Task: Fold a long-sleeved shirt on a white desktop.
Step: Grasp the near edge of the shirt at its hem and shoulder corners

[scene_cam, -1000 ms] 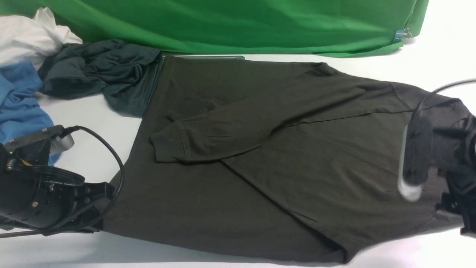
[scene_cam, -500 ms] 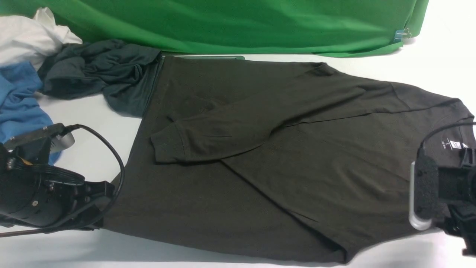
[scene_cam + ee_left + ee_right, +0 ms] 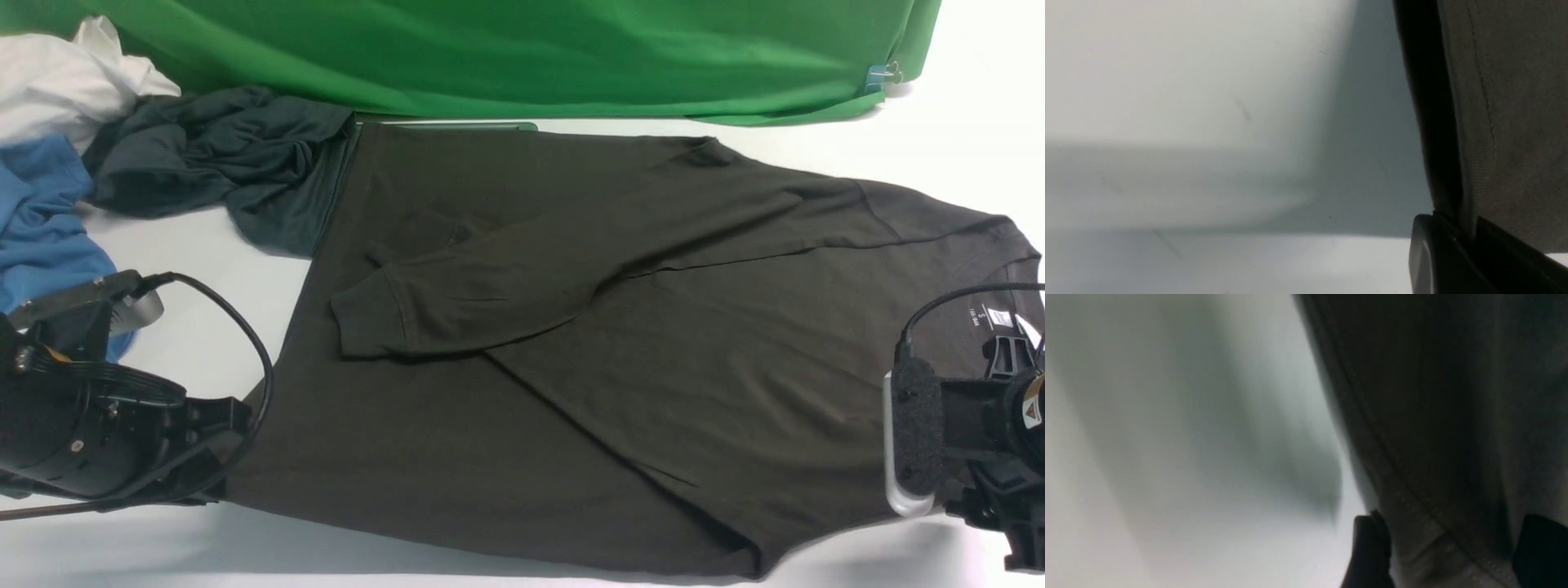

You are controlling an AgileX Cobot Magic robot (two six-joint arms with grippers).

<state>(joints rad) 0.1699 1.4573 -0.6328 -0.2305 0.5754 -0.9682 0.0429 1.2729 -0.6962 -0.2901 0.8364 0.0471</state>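
The left hand sits at the near hem corner of the long-sleeved shirt, and the right hand hangs at its collar end. The shirt lies spread on the white worktop, its near left corner held up by the left hand, its long axis running left to right, one sleeve folded across the body. A heap of other garments crowds the far left.

In the left wrist view, the left hand is clamped on the hem.

The right wrist view is blurred. The right hand gapes wide astride a stitched edge and does not seem to pinch it.

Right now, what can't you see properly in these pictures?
- Left gripper: fingertips hard to make out against the cloth in the front view.
- Neck label on the long-sleeved shirt: writing too small, front view.
- Blue garment: cut off by the front view's left edge.
- Right gripper: right wrist view too blurred to tell whether it touches cloth.
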